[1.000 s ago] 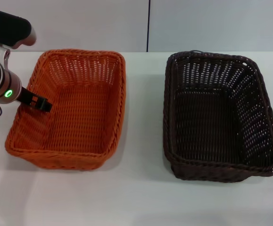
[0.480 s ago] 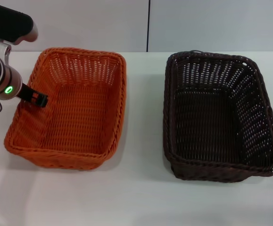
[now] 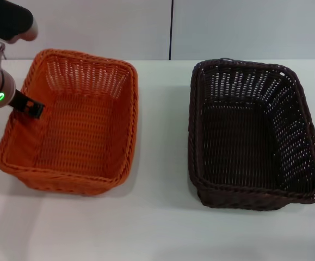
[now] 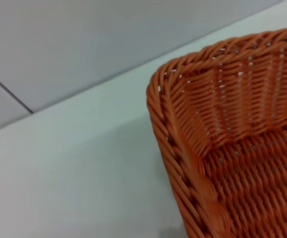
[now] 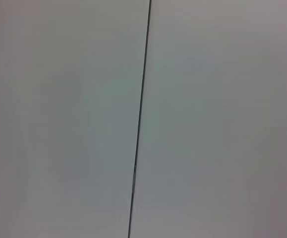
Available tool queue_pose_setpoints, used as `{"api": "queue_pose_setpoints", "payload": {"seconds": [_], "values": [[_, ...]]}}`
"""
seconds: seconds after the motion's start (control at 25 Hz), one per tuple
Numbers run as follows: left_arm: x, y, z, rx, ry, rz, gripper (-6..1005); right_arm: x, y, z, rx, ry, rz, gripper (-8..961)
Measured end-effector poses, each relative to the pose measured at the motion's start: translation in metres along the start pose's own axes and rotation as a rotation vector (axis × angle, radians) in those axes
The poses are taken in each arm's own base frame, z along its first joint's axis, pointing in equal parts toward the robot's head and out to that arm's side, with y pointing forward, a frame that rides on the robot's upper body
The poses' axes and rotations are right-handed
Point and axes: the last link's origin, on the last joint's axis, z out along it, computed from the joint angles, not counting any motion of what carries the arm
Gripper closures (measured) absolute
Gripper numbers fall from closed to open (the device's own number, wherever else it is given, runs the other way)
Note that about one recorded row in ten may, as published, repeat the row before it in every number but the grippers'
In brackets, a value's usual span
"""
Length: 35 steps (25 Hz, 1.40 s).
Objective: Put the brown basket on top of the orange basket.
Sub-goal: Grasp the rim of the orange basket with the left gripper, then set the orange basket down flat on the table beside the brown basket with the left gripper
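Note:
The orange basket (image 3: 131, 117) stands on the left of the white table, and its corner fills the left wrist view (image 4: 193, 163). My left gripper (image 3: 30, 107) reaches over the basket's left rim, with a black finger inside the left wall, and appears shut on that rim. The brown basket (image 3: 193, 128) stands apart on the right of the table, upright and empty. My right gripper is out of view; its wrist view shows only a wall.
The white table (image 3: 162, 228) has a bare strip between the two baskets and bare room along the front. A grey wall with a dark vertical seam (image 3: 171, 30) rises behind the table.
My left gripper has moved left and a little back, and the orange basket has slid left with it and turned slightly. The brown basket has not moved.

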Motion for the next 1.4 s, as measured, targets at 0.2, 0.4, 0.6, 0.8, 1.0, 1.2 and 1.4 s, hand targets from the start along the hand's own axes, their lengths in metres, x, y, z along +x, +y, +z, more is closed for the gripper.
{"api": "queue_pose_setpoints", "payload": {"seconds": [0.2, 0.4, 0.6, 0.8, 1.0, 1.2, 1.4], "values": [[0.004, -0.005, -0.014, 0.031, 0.038, 0.014, 708, 0.0, -0.001, -0.001, 0.004, -0.002, -0.001, 130], [0.007, -0.008, -0.03, 0.056, 0.074, 0.096, 726, 0.0, -0.002, -0.003, 0.008, -0.003, -0.002, 130], [0.013, -0.01, -0.043, 0.071, 0.099, 0.15, 782, 0.0, -0.002, -0.005, 0.008, -0.006, -0.002, 130], [0.016, -0.011, -0.059, 0.112, 0.144, 0.204, 792, -0.001, -0.002, -0.005, 0.013, -0.011, 0.001, 130], [0.025, -0.015, -0.077, 0.145, 0.169, 0.264, 818, -0.003, -0.002, -0.004, 0.013, -0.021, 0.002, 130], [0.035, -0.014, -0.092, 0.177, 0.207, 0.339, 840, -0.003, -0.001, -0.003, 0.015, -0.024, 0.005, 130], [0.045, -0.012, -0.101, 0.202, 0.23, 0.453, 845, -0.003, -0.002, -0.003, 0.019, -0.024, 0.005, 130]]}}
